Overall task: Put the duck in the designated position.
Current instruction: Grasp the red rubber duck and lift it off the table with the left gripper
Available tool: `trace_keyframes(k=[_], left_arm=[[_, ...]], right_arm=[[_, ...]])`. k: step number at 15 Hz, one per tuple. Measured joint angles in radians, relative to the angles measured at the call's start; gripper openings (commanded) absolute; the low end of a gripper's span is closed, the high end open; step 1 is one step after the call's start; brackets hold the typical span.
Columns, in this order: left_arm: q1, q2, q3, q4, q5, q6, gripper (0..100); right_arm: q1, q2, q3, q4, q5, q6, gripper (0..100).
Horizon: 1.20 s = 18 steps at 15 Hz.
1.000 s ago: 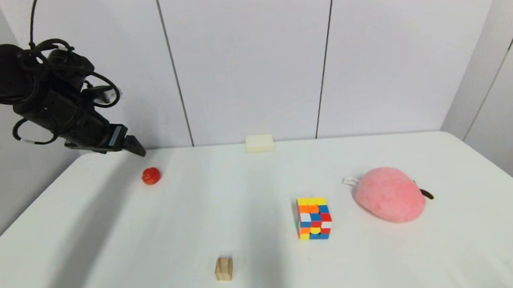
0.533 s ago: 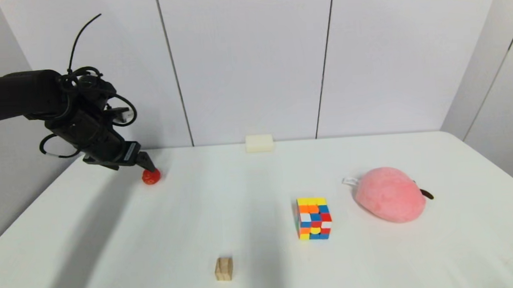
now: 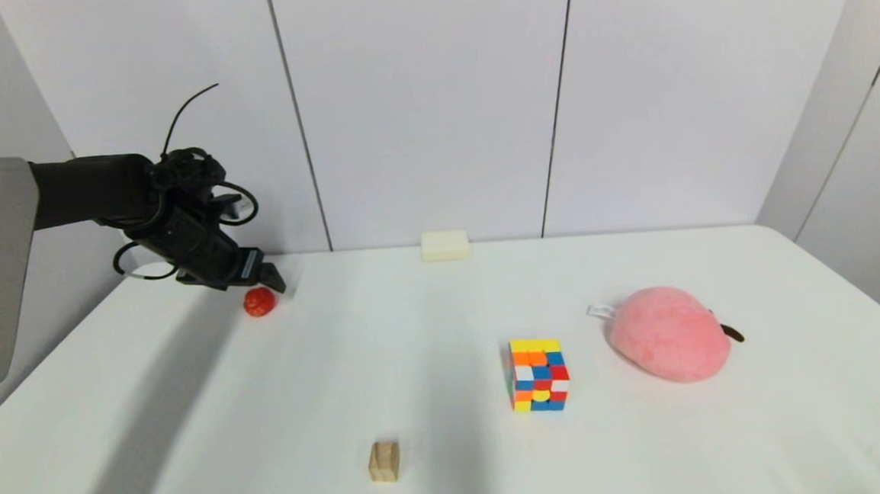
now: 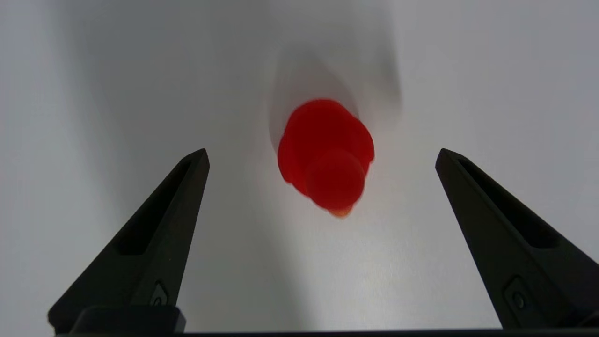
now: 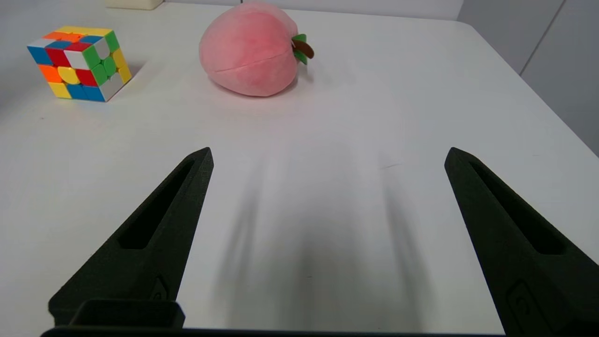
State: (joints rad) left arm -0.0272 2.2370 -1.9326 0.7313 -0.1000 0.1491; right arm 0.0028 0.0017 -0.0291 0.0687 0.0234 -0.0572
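1. You face a white table [image 3: 453, 468] set against pale wall panels; nearest you lies a small wooden block [image 3: 383, 461], with the right gripper [image 5: 327, 154] parked low over bare tabletop on your right, its fingers spread wide and holding nothing.
2. Farther in sit a colourful puzzle cube [image 3: 538, 375] and, beside it to the right, a pink plush peach [image 3: 668, 333].
3. Farther again, at the far left, the duck [image 3: 259, 301] rests on the table, a tiny glossy red toy; the left gripper [image 4: 322, 157] hangs just over it, claw open, the duck [image 4: 326, 153] lying between the fingers and touching neither.
4. At the far edge sits a cream block [image 3: 445, 245].
5. Risks, as I judge them: the duck is small, rounded and slick, so closing off-centre could squirt it sideways; descending too far could jam the fingertips into the table.
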Motion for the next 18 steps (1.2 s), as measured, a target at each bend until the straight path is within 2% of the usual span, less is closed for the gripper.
trace_keyframes(k=[18], left_arm=[[-0.003,0.055,-0.018,-0.001,0.001,-0.024,100]], right_arm=[[0.000,0.000,0.000,0.000,0.000,0.000,100]])
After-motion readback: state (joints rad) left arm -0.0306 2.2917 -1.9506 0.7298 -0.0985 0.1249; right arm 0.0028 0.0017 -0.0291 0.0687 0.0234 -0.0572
